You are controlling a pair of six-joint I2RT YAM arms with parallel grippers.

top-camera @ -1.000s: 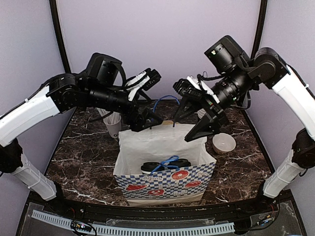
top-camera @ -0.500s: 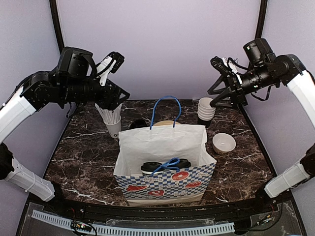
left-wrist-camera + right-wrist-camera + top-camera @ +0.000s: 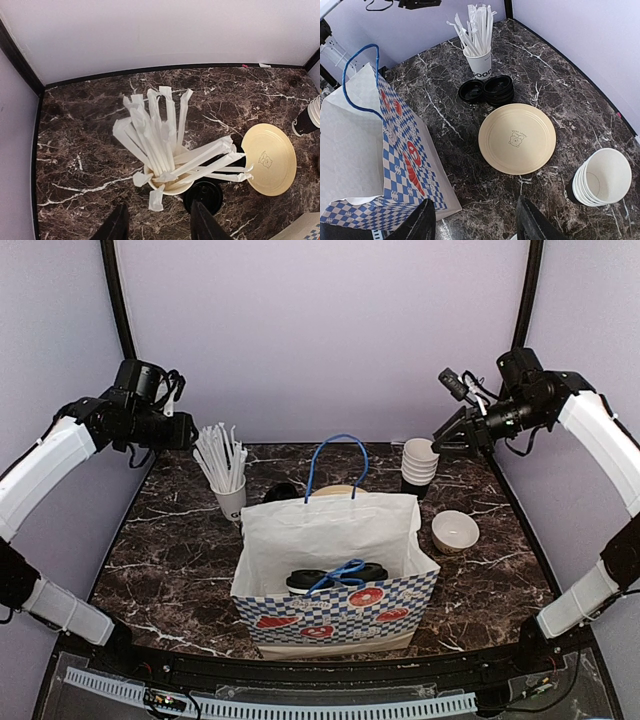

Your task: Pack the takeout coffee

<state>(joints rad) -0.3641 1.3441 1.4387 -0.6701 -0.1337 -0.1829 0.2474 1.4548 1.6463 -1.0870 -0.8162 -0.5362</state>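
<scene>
Two lidded cups of takeout coffee [image 3: 335, 578] stand upright inside the checked paper bag [image 3: 330, 618] at the middle of the bench [image 3: 170, 550], so packing looks close to finished. Any further reach should come from above, clear of the blue handles [image 3: 336, 437], so the bag is not tipped. The left end effector [image 3: 159, 220], high over the cup of straws [image 3: 160, 145], has its fingers partly spread and holds nothing; the right end effector [image 3: 475, 210] is likewise spread and empty
</scene>
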